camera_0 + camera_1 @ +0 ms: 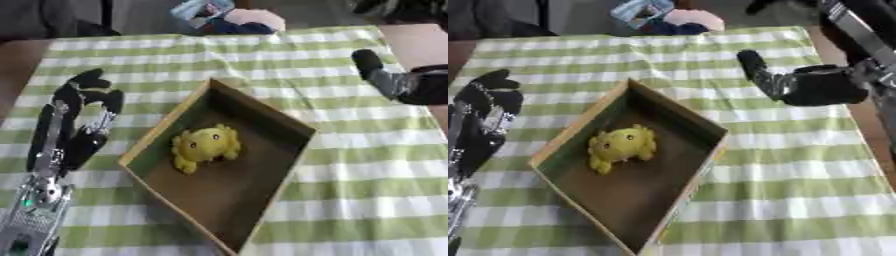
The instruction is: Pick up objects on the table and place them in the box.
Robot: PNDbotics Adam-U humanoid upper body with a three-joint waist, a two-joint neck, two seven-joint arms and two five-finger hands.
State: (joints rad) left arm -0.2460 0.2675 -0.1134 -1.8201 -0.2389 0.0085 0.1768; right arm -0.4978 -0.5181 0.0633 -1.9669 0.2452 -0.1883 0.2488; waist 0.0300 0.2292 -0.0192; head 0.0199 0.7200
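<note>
A worktop (367,200) covered in a green-and-white checked cloth fills most of both views and lies slightly askew. On it sits an open, shallow cardboard box (289,165), rectangular, turned at a slant so that its long axis runs from the far middle of the cloth toward the near edge, one corner pointing away from the robot and another toward it. Inside the box, on its brown floor and nearer the far-left wall, lies a yellow frog toy (206,146), a soft rounded figure with dark eye dots; its body is stretched along a line from upper right to lower left, its face turned toward the robot and a little leftward, and a limb reaches down at its lower left. It does not seem to touch the walls. The left robot hand (87,107) is just beside the box's left wall, outside it, over the cloth, with its dark fingers bent in an open curve, holding nothing. The right robot hand (798,82) comes in from the right over the cloth, well apart from the box's far corner, with a finger pointing out to the upper left; it holds nothing, and its fingers appear relaxed rather than curled.
</note>
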